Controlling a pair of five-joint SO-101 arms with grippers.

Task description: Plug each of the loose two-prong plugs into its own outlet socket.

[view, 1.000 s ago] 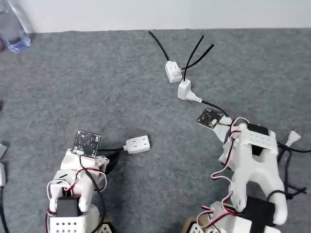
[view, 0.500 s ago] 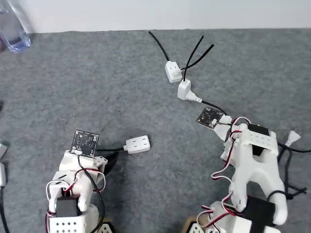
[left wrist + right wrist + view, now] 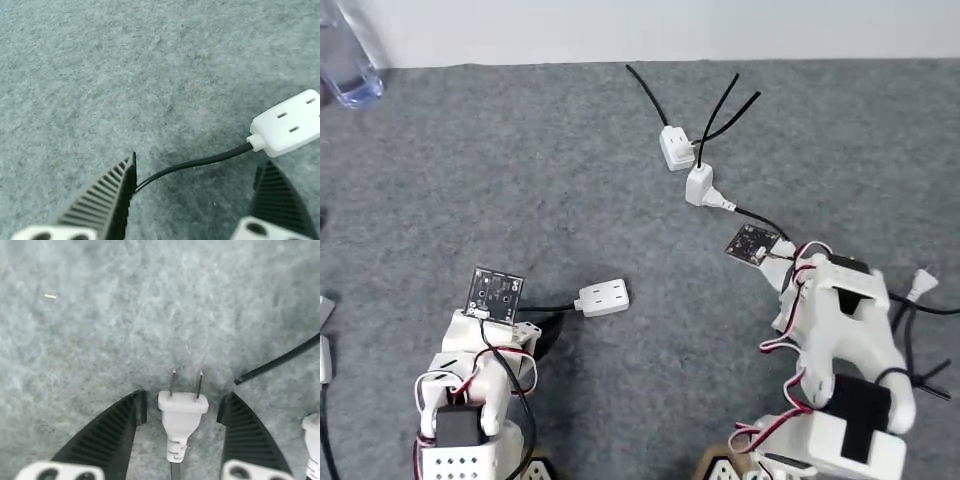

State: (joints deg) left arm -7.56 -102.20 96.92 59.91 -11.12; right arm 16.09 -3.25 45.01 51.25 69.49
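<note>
In the right wrist view a white two-prong plug (image 3: 182,412) lies on the grey carpet, prongs pointing away. My right gripper (image 3: 185,396) is open, one black finger on each side of it without touching. In the left wrist view my left gripper (image 3: 199,165) is open over a black cord (image 3: 200,164) that leads to a white outlet socket (image 3: 290,125). From above, that socket (image 3: 602,297) lies just to the right of the left gripper (image 3: 480,370). Two more white socket blocks (image 3: 675,147) (image 3: 700,185) lie at the back centre. Another white plug (image 3: 920,283) rests beside the right arm (image 3: 840,330).
Loose black cords (image 3: 730,100) fan out behind the far sockets. A cut cord end (image 3: 280,360) and a second white plug (image 3: 312,440) lie close to my right gripper. A clear bottle (image 3: 345,60) stands at the back left corner. Bare carpet (image 3: 500,170) stretches across the left middle.
The right arm has shifted slightly forward and turned a little. The left arm has not moved. Plugs and sockets have not moved.
</note>
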